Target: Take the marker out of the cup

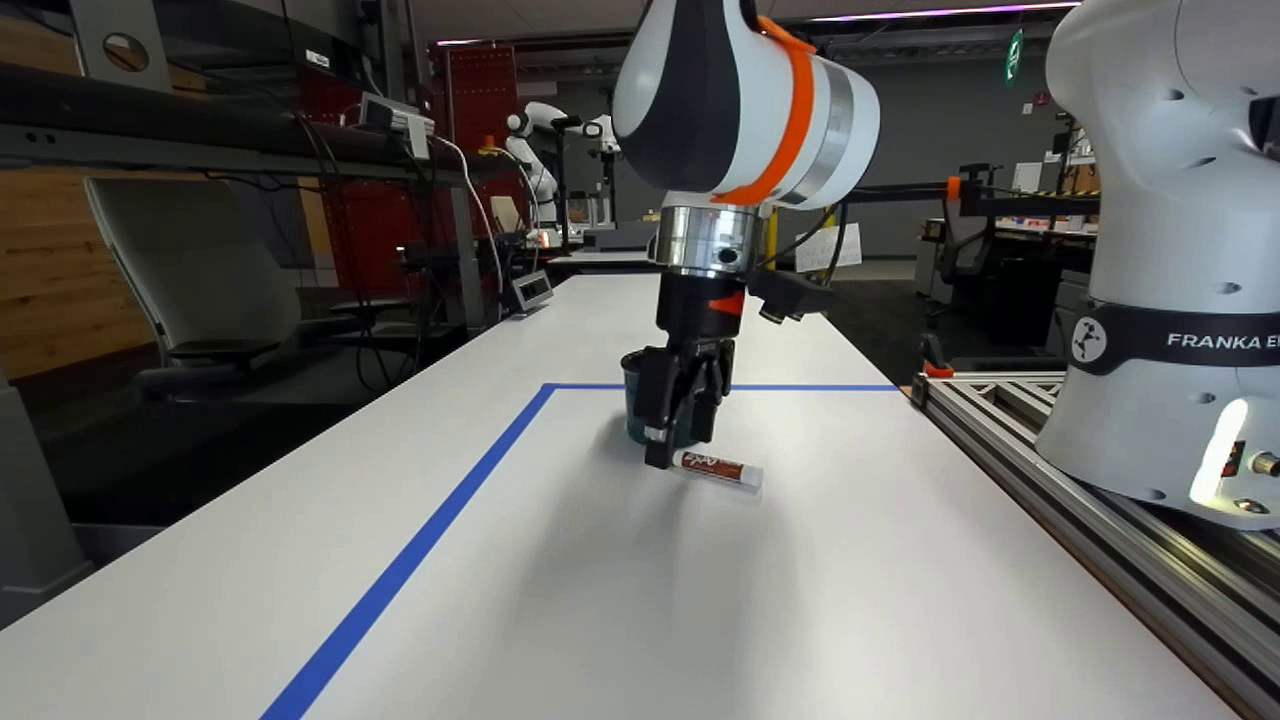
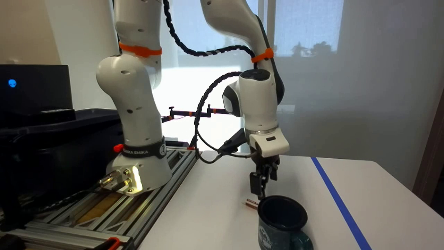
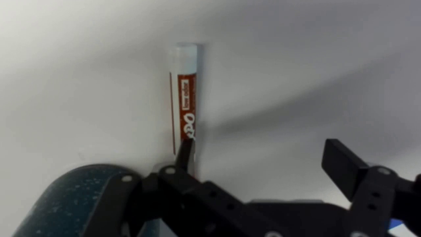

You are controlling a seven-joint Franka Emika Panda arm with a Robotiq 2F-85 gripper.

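The marker (image 3: 184, 98) lies by one fingertip (image 3: 185, 154) of the wide-parted pincer (image 3: 260, 154); contact is hard to judge.

- Blue tape (image 1: 424, 540) is running along the white bench (image 1: 850, 600).
- Grey chair (image 1: 190, 260) is standing near the bench.
- Green sign (image 1: 1014, 57) is hanging overhead.
- Dark panel (image 2: 41, 90) is bearing a blue emblem (image 2: 12, 83).
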